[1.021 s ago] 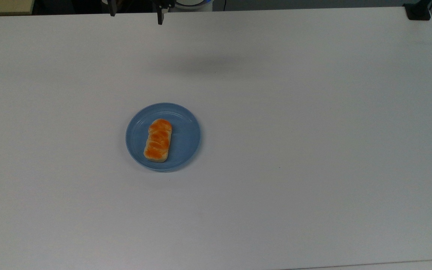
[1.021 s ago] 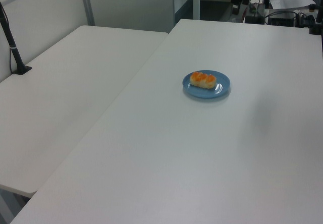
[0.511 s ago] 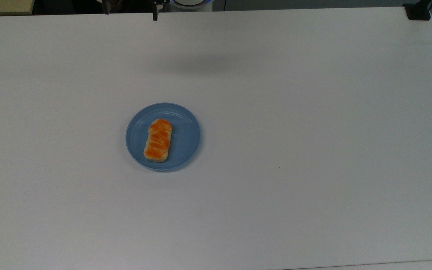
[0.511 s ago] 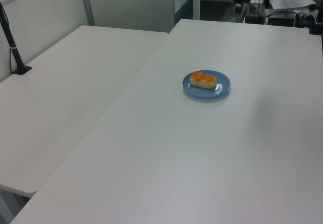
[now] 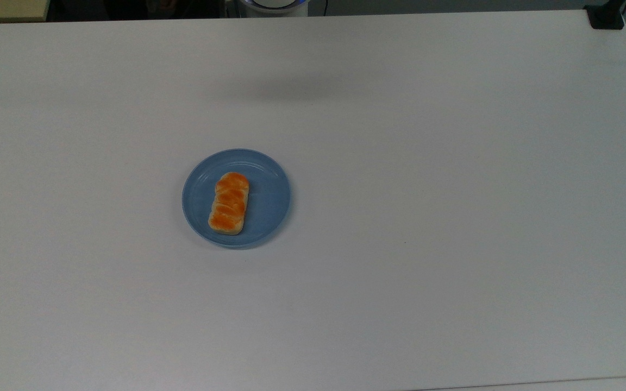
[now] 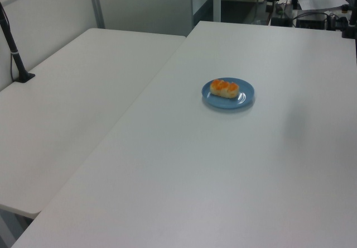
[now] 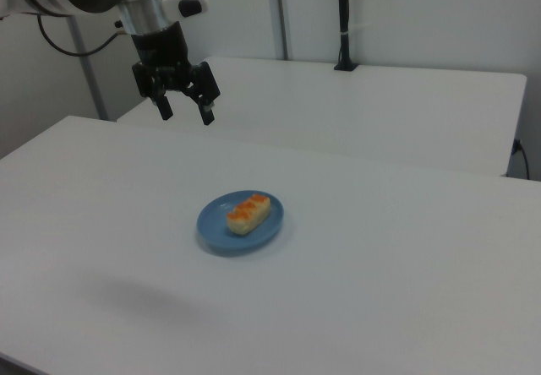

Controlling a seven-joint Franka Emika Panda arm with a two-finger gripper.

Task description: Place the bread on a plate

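White table, plate w/ bread (centred)

Plate smooth plastic-looking; bread top glazed, bumpy.

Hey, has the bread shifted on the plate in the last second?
No. In the top view the bread lies at the same spot and angle on the plate, left of its centre.

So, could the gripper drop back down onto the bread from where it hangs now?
Probably yes. The gripper hangs open, high above the table, and nothing stands between it and the bread lying on the plate.
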